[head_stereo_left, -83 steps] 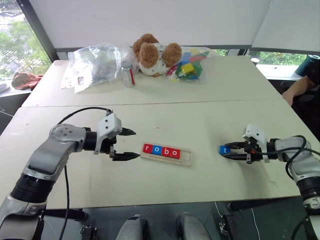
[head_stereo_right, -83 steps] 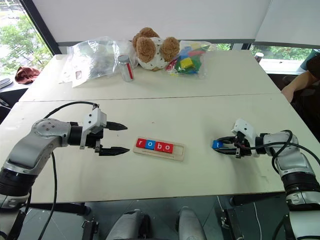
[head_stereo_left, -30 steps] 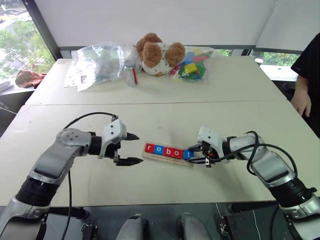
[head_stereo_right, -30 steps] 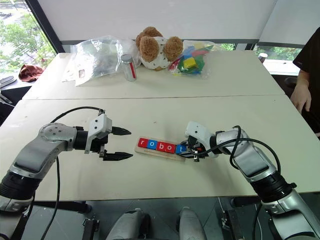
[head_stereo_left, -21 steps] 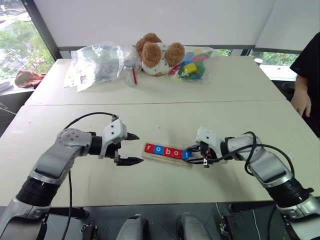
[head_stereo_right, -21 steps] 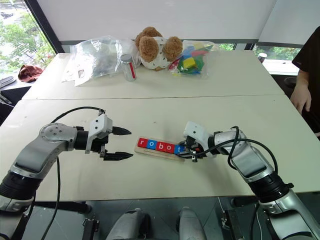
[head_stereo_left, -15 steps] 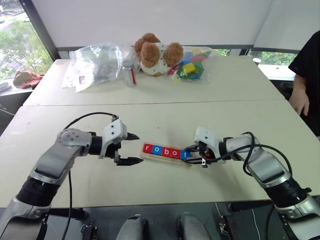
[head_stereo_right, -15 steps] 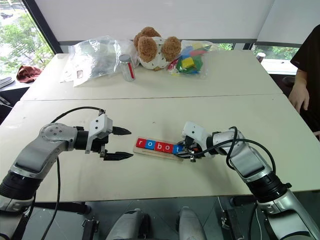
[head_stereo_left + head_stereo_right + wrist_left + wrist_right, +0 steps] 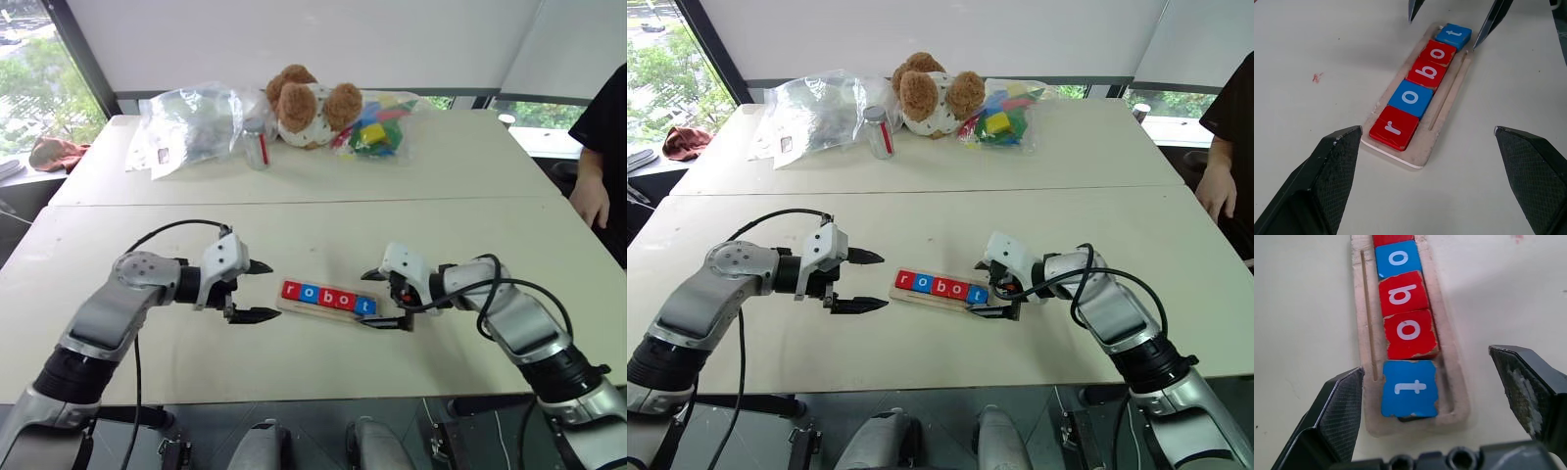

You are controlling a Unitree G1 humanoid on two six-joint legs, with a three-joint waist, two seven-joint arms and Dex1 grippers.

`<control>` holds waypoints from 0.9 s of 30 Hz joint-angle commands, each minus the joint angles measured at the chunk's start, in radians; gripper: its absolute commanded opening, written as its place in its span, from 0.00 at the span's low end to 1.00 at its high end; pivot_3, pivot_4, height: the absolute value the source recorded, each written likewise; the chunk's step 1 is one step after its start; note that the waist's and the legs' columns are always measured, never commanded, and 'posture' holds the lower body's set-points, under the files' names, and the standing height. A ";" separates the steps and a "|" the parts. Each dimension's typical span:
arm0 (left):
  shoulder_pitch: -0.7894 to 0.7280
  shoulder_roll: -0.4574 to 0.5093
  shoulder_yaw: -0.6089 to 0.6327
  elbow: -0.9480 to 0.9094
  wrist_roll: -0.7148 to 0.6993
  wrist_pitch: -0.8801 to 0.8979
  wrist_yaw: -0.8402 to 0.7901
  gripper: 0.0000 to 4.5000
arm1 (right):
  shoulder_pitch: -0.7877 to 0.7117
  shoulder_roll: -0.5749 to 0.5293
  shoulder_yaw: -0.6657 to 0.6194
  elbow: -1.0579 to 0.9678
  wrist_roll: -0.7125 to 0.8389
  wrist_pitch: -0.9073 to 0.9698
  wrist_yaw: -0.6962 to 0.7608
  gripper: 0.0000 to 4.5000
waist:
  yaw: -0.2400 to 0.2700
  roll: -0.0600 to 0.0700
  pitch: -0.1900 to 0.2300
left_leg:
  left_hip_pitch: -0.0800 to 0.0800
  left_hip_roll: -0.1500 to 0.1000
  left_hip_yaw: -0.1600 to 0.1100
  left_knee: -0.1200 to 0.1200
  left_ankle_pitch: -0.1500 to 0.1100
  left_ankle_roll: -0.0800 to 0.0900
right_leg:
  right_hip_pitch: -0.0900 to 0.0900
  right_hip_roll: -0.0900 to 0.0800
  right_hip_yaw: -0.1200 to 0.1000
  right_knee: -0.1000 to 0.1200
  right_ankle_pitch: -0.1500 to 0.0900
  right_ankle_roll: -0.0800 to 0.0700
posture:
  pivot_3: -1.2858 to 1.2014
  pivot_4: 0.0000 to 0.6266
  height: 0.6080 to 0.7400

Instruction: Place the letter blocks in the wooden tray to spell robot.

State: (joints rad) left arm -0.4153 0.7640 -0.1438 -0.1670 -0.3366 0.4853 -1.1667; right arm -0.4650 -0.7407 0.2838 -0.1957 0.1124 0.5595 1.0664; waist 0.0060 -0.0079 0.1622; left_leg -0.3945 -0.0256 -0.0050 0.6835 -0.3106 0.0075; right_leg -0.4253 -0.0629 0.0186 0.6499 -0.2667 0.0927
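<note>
White tabletop (image 9: 323, 245) carries the wooden tray (image 9: 1447, 105) with the letter blocks (image 9: 1422, 81) spelling robot, both the right gripper (image 9: 380, 300) straddling the blue t block (image 9: 1409, 387) and the left gripper (image 9: 257, 291) beside the tray's other end spread empty, so a careless retreat could nudge that end tile askew.

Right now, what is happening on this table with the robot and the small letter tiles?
The robot is finishing a spelling job. Five letter blocks lie in a row in the wooden tray and read "robot". The blue t block sits at the end of the tray nearest the right gripper, whose fingers stand open on either side of it and do not hold it. The left gripper hangs open, empty, beside the other end of the tray. A teddy bear and plastic bags lie at the far side of the table.
</note>
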 commanded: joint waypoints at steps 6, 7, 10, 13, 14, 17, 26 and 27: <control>-0.037 -0.014 -0.006 0.019 0.009 -0.034 -0.009 1.00 | 0.014 -0.045 0.012 -0.036 -0.045 -0.100 0.000 0.98 | 0.000 0.000 0.000 | 0.000 0.000 0.000 0.000 0.000 0.000 | 0.000 0.000 0.000 0.000 0.000 0.000 | 0.52 0.24 1.00; -0.038 -0.014 -0.006 0.021 0.009 -0.035 -0.010 1.00 | 0.015 -0.044 0.017 -0.031 -0.055 -0.112 -0.003 0.98 | 0.000 0.000 0.000 | 0.000 0.000 0.000 0.000 0.000 0.000 | 0.000 0.000 0.000 0.000 0.000 0.000 | 0.52 0.24 1.00; -0.033 -0.014 -0.005 0.018 0.010 -0.036 -0.010 1.00 | 0.006 -0.031 0.018 -0.011 -0.063 -0.116 -0.015 0.98 | -0.001 0.000 0.000 | 0.000 0.000 0.000 0.000 0.000 0.000 | 0.000 0.000 0.000 0.000 0.000 0.000 | 0.52 0.24 1.00; -0.026 -0.012 -0.003 0.009 0.010 -0.034 -0.009 1.00 | -0.006 -0.030 0.014 0.019 -0.080 -0.141 -0.018 0.98 | -0.001 0.000 0.000 | 0.000 0.000 0.000 0.000 0.000 0.000 | 0.000 0.000 0.000 0.000 0.000 0.000 | 0.52 0.24 1.00; -0.025 -0.012 -0.002 0.007 0.010 -0.032 -0.008 1.00 | -0.010 -0.032 0.014 0.028 -0.088 -0.150 -0.019 0.98 | -0.001 0.000 0.000 | 0.000 0.000 0.000 0.000 0.000 0.000 | 0.000 0.000 0.000 0.000 0.000 0.000 | 0.52 0.24 1.00; -0.023 -0.011 -0.002 0.002 0.010 -0.030 -0.006 1.00 | -0.022 -0.032 0.009 0.045 -0.095 -0.167 -0.011 0.98 | -0.001 0.000 0.000 | 0.000 0.000 0.000 0.000 0.000 0.000 | 0.000 0.000 0.000 0.000 0.000 0.000 | 0.52 0.24 1.00; -0.015 -0.012 -0.002 -0.017 0.005 -0.022 -0.001 1.00 | -0.023 -0.031 0.006 0.045 -0.091 -0.176 0.006 0.98 | -0.001 0.000 0.000 | 0.000 0.000 0.000 0.000 0.000 0.000 | 0.000 0.000 0.000 0.000 0.000 0.000 | 0.52 0.24 1.00; -0.013 -0.010 0.001 -0.019 0.003 -0.019 -0.002 1.00 | -0.018 -0.037 -0.001 0.032 -0.082 -0.167 0.012 0.98 | -0.001 0.000 0.000 | 0.000 0.000 0.000 0.000 0.000 0.000 | 0.000 0.000 0.000 0.000 0.000 0.000 | 0.52 0.24 1.00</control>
State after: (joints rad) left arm -0.4316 0.7468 -0.1534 -0.1568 -0.3264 0.4679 -1.1696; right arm -0.4756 -0.7669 0.3084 -0.1262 0.0156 0.3884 1.0665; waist 0.0050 -0.0078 0.1622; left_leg -0.3945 -0.0256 -0.0049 0.6837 -0.3106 0.0074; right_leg -0.4253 -0.0627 0.0186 0.6502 -0.2667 0.0927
